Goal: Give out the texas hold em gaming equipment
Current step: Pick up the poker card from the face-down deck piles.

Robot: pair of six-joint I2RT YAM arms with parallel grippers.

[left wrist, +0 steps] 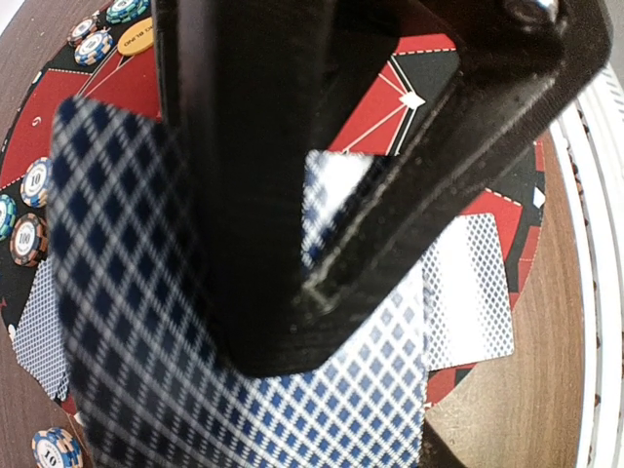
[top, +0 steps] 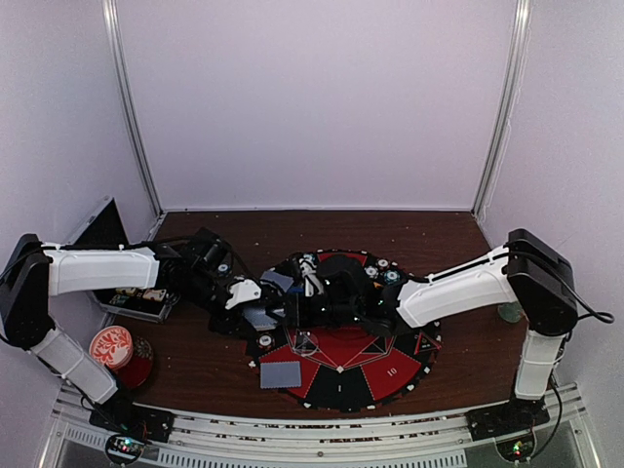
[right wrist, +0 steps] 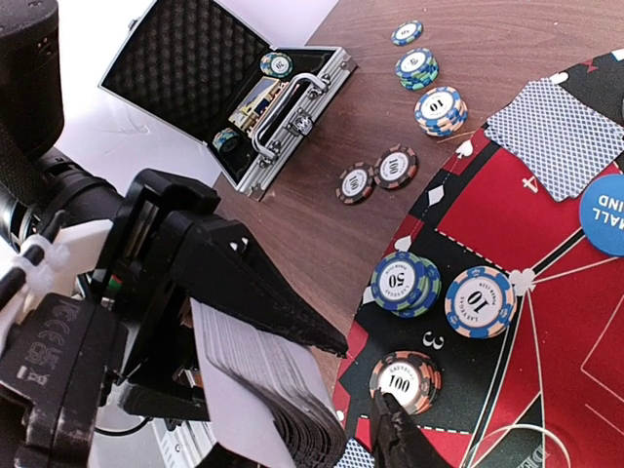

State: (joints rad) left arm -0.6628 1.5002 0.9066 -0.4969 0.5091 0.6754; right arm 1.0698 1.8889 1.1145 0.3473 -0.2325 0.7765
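The left arm [top: 102,270] stretches low toward the centre, the left gripper [top: 261,310] pinching a deck of cards [right wrist: 263,380] (blue-diamond backs) above the round mat's [top: 390,375] left edge; the right arm [top: 458,288] extends leftward across the mat, the right gripper [top: 310,297] beside the deck, its spread impossible to tell.

Pale lilac walls [top: 312,97] enclose three sides, joined by slim metal corner posts [top: 134,107]. The bench [top: 322,226] is dark brown wood, with an aluminium rail [top: 322,441] along its near edge. Even light.

Brown table [top: 439,234] w/ round red-blk mat [top: 385,375], open metal case [right wrist: 302,117], loose chips [right wrist: 395,166], red-white disc [top: 110,346]
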